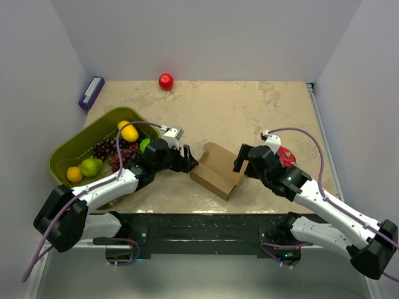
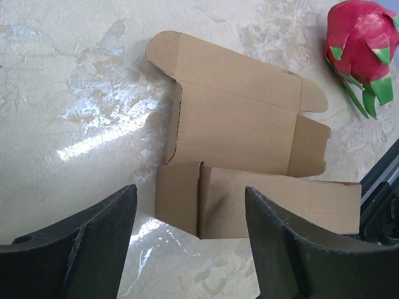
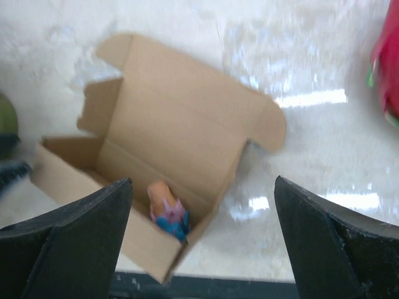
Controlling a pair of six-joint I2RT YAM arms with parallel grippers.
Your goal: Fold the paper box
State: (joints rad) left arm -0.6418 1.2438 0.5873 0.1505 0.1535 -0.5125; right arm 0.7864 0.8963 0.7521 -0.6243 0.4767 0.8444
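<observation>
The paper box (image 1: 217,171) is plain brown cardboard and lies between my two arms near the table's front edge. Its tray is folded up and its lid flap (image 2: 243,81) lies open and flat behind it. A small orange, pink and blue object (image 3: 167,208) sits inside the tray. My left gripper (image 1: 189,159) is open just left of the box, whose near corner (image 2: 199,212) lies ahead of the fingers (image 2: 287,249) without touching them. My right gripper (image 1: 240,161) is open at the box's right end, over its corner (image 3: 181,243), holding nothing.
A red dragon fruit (image 1: 285,156) lies beside the right arm, close to the box's right end. An olive-green basket (image 1: 68,146) with grapes, lemons and a lime stands at the left. A red apple (image 1: 166,81) and a purple item (image 1: 91,91) lie at the back.
</observation>
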